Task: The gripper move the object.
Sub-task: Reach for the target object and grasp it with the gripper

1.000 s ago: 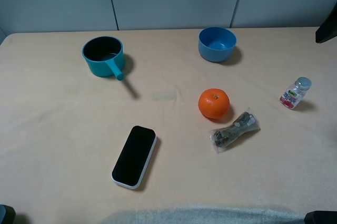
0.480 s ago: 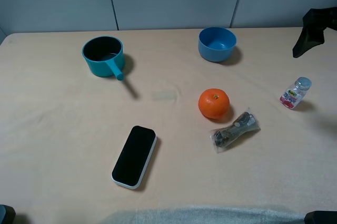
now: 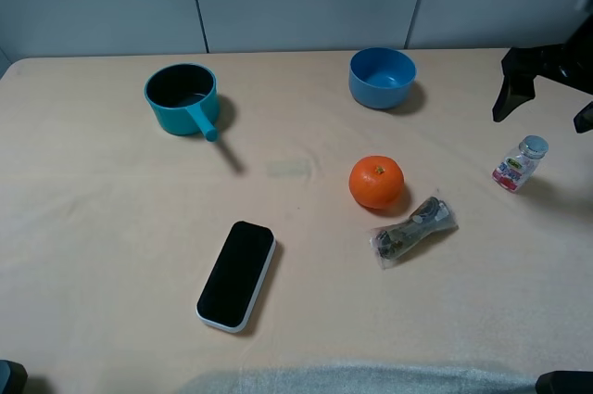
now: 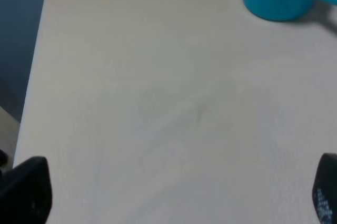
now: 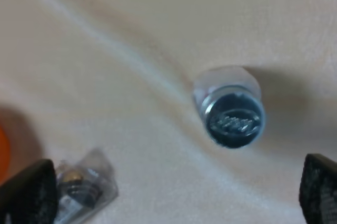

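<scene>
Looking straight down, the right wrist view gives only the silvery cap of the small clear bottle [image 5: 233, 118]; its pink-and-green label is seen only from the high camera, near the right edge of the table [image 3: 111, 227], right of the orange [image 3: 376, 181]. The bottle is stood upright, long axis vertical, cap uppermost. Since a second ago the right claw [image 3: 540, 120], released and empty, has been brought in over it.

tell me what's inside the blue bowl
Nothing shows inside the blue bowl: only its bare blue floor and far wall. Its near rim covers the near inner wall.
</scene>
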Controlling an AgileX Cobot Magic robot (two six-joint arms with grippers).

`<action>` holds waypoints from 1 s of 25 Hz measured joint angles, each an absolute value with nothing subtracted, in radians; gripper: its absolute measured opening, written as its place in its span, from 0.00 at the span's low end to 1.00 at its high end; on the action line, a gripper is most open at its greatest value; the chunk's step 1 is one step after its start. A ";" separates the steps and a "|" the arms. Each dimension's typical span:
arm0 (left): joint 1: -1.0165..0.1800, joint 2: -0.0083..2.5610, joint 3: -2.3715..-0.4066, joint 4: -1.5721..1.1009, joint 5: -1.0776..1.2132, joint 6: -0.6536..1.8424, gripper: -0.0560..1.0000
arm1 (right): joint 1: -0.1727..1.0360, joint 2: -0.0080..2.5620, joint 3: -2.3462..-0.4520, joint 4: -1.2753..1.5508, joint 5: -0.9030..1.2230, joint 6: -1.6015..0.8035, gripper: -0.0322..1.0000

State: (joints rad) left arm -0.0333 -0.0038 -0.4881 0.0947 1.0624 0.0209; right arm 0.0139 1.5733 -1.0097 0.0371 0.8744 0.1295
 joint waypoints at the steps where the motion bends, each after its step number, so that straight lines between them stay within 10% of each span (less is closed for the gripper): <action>1: -0.033 -0.004 -0.488 0.095 1.062 0.021 0.99 | 0.006 1.586 -1.010 0.037 0.872 0.130 0.70; 25: -0.033 -0.004 -0.488 0.095 1.062 0.021 0.99 | -0.053 1.857 -1.010 0.009 0.773 0.123 0.70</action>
